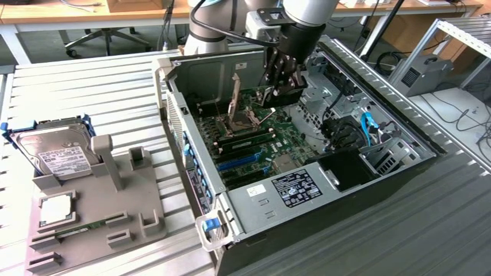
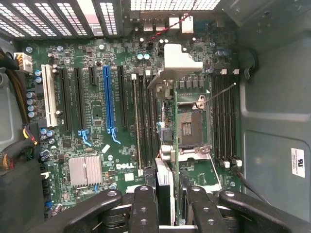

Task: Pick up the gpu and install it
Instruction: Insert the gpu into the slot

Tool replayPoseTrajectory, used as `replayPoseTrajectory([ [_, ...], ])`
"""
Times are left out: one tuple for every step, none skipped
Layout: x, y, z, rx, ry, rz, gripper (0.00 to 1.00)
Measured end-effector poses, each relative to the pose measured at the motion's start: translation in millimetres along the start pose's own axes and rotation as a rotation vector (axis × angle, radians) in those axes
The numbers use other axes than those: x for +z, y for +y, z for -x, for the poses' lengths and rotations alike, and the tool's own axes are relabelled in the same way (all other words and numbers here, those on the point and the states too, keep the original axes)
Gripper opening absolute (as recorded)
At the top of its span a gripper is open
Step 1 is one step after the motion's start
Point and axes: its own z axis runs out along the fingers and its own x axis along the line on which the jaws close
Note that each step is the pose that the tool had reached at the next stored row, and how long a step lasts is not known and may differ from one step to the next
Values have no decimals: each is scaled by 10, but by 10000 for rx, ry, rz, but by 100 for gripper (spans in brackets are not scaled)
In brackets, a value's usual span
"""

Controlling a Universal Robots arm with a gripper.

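The gpu [image 1: 286,96] hangs above the motherboard [image 1: 261,144] inside the open computer case [image 1: 253,207], with my gripper [image 1: 282,83] shut on it. In the wrist view the gpu [image 2: 165,189] shows edge-on as a thin dark card with a green board edge, clamped between my two black fingers [image 2: 144,204]. The gripper [image 2: 171,206] holds it over the memory slots beside the open CPU socket [image 2: 190,127]. The long blue expansion slot [image 2: 108,97] lies apart from the card, with black slots on either side of it.
A grey parts holder [image 1: 100,213] on the table at the exterior view's left carries a silver hard drive [image 1: 57,152] and a small square chip [image 1: 55,208]. The case walls, drive bays [image 1: 383,158] and blue cables [image 1: 368,129] hem in the motherboard.
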Motion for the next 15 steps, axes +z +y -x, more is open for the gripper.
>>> replayPoseTrajectory([
  [0,0,-6,0,0,0,29],
  [0,0,-12,0,-1,-1,29],
  [0,0,-17,0,0,0,29],
  [0,0,-27,0,0,0,29],
  [0,1,-36,0,0,0,29],
  [0,1,-41,1,0,-1,29],
  [0,2,-46,0,0,-1,29],
  [0,2,-51,0,0,0,29],
  [0,2,-55,0,-1,-1,29],
  [1,2,-59,0,0,-1,29],
  [1,2,-63,0,-1,-1,29],
  [1,2,-67,0,0,0,29],
  [1,3,-71,0,-1,-1,29],
  [1,3,-75,0,-1,-1,29],
  [1,3,-78,0,-1,0,29],
])
